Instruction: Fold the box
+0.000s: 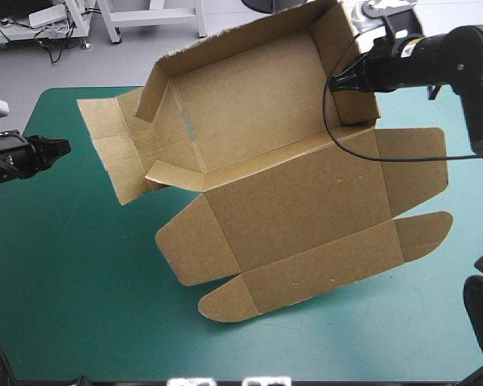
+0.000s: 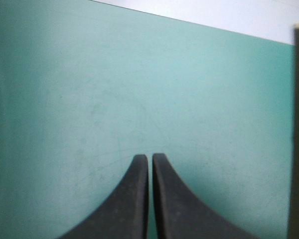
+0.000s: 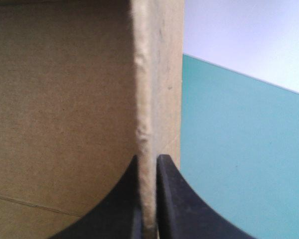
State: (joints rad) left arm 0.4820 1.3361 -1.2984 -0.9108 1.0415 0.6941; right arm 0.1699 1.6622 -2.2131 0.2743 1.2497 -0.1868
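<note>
The brown box (image 1: 290, 193) hangs tilted over the middle of the table, its tray walls raised at the far end. Its lid and rounded flaps spread flat toward the front. My right gripper (image 1: 336, 82) is shut on the tray's right wall near the far edge. In the right wrist view the black fingers (image 3: 148, 164) pinch the wall's rim (image 3: 159, 74), with the tray's inside (image 3: 60, 99) beside them. My left gripper (image 1: 64, 148) is shut and holds nothing, well above the table's left side, a short way from the box's left flap (image 1: 113, 153). It (image 2: 150, 158) faces bare teal-green cover (image 2: 139, 79).
Teal-green cover (image 1: 72, 273) shows to the left of the box and in front of it. The table's far edge (image 1: 80, 90) runs just behind the left flap. The lowest rounded flap (image 1: 225, 304) hangs close to the cover near the front.
</note>
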